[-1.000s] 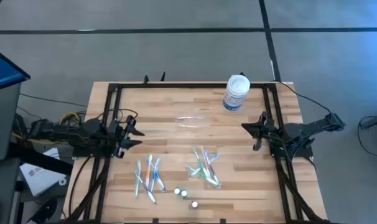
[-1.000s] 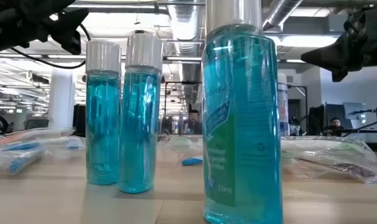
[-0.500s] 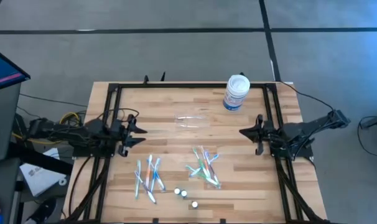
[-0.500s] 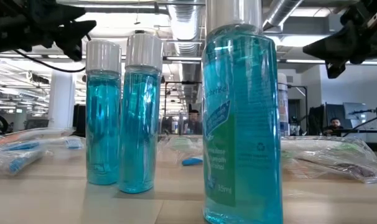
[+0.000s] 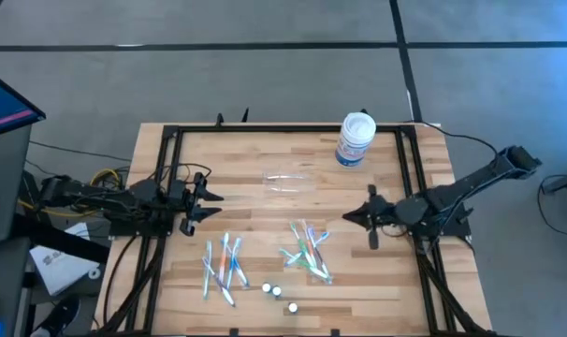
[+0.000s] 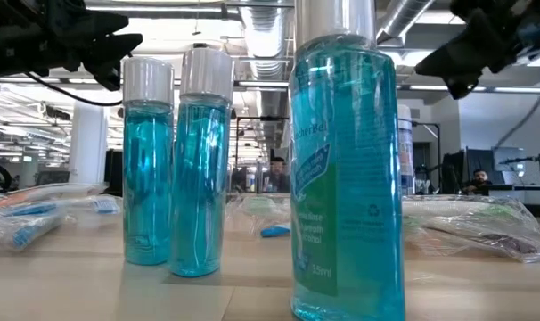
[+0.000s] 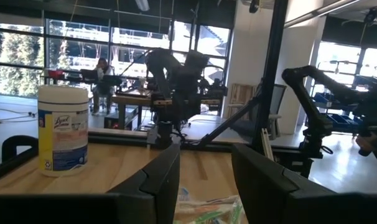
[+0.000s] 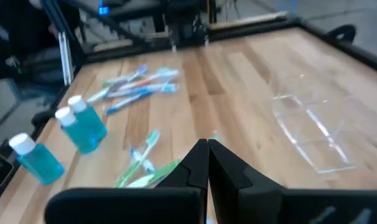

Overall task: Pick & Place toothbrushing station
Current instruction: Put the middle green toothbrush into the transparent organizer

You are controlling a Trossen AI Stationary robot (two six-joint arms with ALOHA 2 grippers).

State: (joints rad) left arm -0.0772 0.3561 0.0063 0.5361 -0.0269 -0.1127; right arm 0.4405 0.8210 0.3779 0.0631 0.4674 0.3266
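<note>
From my seat, nearest the low camera stand 3 slim mouthwash bottles point(image 6: 346, 178), clear plastic cylinders filled with blue-green liquid and capped in white; from above they show only as 3 small white dots at the table's front edge. Just behind them lie 2 loose scatters of wrapped toothbrushes: a left bunch point(image 5: 224, 265) of blue, white and orange handles, and a right bunch point(image 5: 307, 251) with green ones in crinkled clear film.

The table point(image 5: 255, 159) is pale butcher-block wood with visible plank seams, edged by a black metal frame.

The right gripper point(image 5: 370, 221) hangs over the right half of the wood, just beside the green bunch, its 2 dark pointed fingers point(image 8: 201, 163) pressed flat together and holding nothing. The left gripper point(image 5: 209, 198) sits at the table's left edge, above the left bunch; its fingers point(image 7: 163, 176) stand apart with a clear gap and nothing between them.

Farther back, in the middle of the table, lies the toothbrushing station point(image 5: 287, 180), a colourless see-through plastic organizer, boxy with thin dividing walls (hard to pick out against the wood). It rests on the surface, well apart from both grippers.

At the far right corner stands a white cylindrical jar point(image 5: 356, 139) with a blue label and a flat white lid.
</note>
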